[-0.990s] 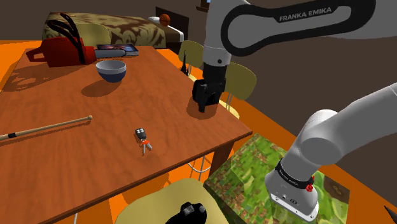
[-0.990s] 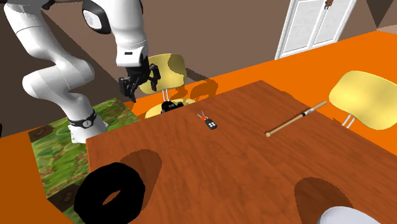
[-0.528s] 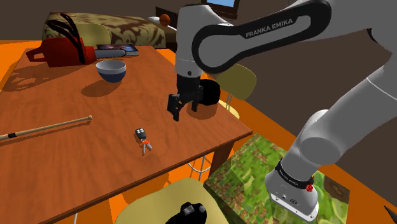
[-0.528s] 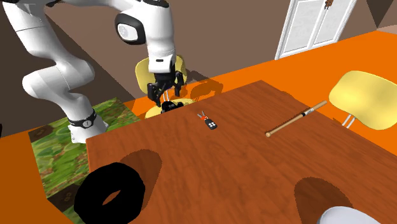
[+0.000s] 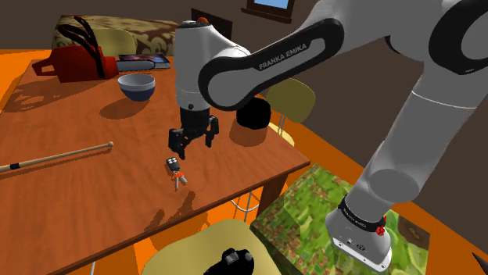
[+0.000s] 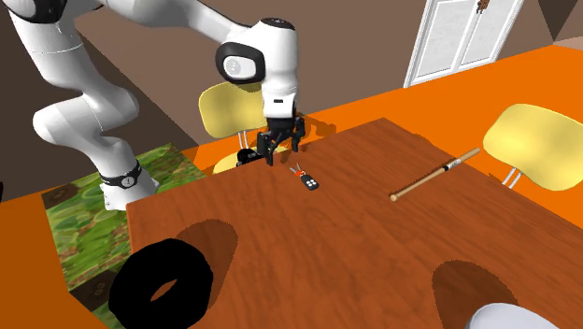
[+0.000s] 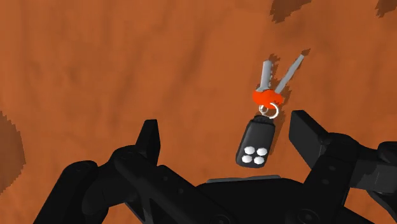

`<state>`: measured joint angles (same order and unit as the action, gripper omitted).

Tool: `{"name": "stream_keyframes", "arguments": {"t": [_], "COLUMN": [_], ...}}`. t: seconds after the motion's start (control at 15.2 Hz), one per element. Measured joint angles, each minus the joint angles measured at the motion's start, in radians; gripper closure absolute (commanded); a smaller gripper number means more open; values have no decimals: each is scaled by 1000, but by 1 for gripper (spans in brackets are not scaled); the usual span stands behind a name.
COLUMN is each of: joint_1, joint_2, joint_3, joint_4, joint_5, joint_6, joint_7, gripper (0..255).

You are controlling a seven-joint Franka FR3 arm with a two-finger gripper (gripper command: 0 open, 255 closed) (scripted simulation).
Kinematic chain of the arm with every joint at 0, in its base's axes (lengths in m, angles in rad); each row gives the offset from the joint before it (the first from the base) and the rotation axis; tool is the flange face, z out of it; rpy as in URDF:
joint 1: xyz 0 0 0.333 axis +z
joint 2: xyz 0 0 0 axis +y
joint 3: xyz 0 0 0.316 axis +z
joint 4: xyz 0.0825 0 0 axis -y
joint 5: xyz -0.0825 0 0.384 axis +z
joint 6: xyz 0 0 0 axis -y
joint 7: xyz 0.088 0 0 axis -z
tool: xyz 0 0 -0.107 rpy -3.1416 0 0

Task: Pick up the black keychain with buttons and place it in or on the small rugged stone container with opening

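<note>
The pincer (image 5: 192,143) has swung above the keychain (image 7: 256,141), wide open, empty; seemingly light and stiff, grip its black body.

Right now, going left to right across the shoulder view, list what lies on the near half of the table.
Wooden stick → black keychain → black round container.
</note>
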<state>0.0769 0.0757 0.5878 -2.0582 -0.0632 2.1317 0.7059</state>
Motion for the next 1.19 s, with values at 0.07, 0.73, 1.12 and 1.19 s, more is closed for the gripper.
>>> {"name": "stream_keyframes", "arguments": {"t": [0.07,0.73,1.12,1.19], "joint_1": [12,93,98,98], "joint_2": [41,267,287,287], "joint_3": [3,-31,-38,-38], "joint_4": [29,173,163,163], "joint_5": [-36,-213,-229,-229], "joint_6": [7,55,82,82], "joint_7": [39,200,211,211], "gripper": [0,0,0,0]}}
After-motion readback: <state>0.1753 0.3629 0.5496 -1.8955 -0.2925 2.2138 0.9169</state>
